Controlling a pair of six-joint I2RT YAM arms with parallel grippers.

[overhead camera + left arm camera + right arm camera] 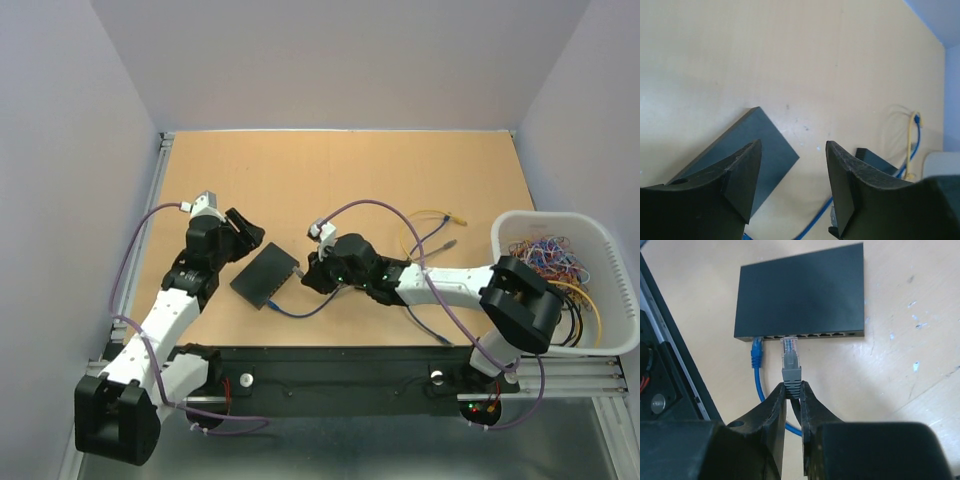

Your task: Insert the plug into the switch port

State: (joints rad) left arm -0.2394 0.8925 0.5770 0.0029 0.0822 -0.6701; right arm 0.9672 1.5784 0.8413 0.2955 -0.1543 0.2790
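A tan wooden tabletop (350,180) lies between pale, plain walls, with a black rail along its near edge.

The right gripper (794,392) has its jaws pinched nearly together on the grey boot of a clear plastic network plug (790,360). The plug points straight at the front face of the flat black rectangular switch (805,290). Its tip reaches the row of ports there, but whether it has entered one cannot be told. Near it, a few ports to the left in the right wrist view, the plug of a thin blue cable (757,372) sits in the switch, and the cable curves back across the wood under the fingers.

The left gripper (790,185) hangs with its jaws a moderate way apart and only bare tabletop and part of the switch showing between them. A corner of the switch shows below its left finger. In the top view this gripper sits just beside the switch's far left corner, apart from it.

Farther right, a loose yellow cable (435,215) lies on the wood. A white plastic basket (560,216) at the table's right edge holds a tangle of coloured wires (545,255).
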